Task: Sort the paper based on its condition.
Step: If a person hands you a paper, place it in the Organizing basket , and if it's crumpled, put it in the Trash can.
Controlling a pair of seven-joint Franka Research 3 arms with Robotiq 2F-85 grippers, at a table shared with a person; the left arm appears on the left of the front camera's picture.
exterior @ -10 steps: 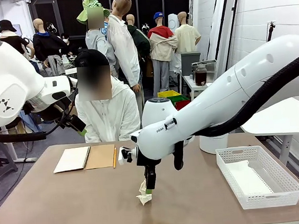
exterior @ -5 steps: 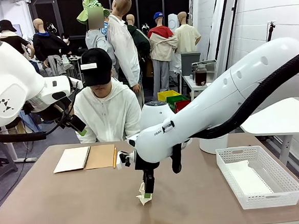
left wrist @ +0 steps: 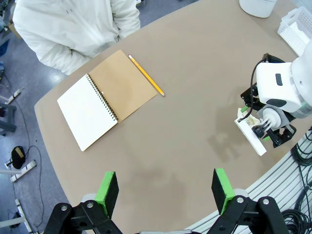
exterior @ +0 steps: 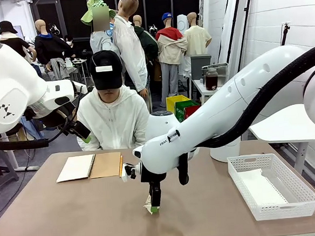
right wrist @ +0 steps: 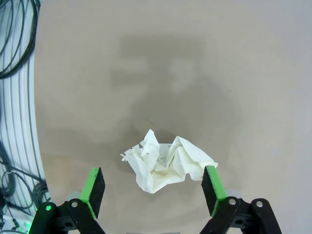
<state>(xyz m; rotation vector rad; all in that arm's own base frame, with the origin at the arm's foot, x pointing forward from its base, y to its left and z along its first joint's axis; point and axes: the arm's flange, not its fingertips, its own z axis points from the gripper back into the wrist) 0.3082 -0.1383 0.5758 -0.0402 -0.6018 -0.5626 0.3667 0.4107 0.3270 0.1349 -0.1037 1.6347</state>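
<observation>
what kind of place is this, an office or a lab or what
Most likely a robotics lab or data-collection room, not an office. Two white robot arms work at a brown table across from a seated person, the right gripper poised over a crumpled paper, with a white mesh basket for sorting.

One crumpled white sheet of paper point(right wrist: 165, 165) on the tan table point(exterior: 72, 216) — a second, flat white sheet point(exterior: 261, 186) in the single white mesh basket point(exterior: 274, 200). One spiral-bound notebook with a brown kraft cover point(exterior: 90, 166), one yellow pencil point(exterior: 120, 165), one white cylindrical container point(exterior: 224, 150) — and one person point(exterior: 112, 107) seated.
</observation>
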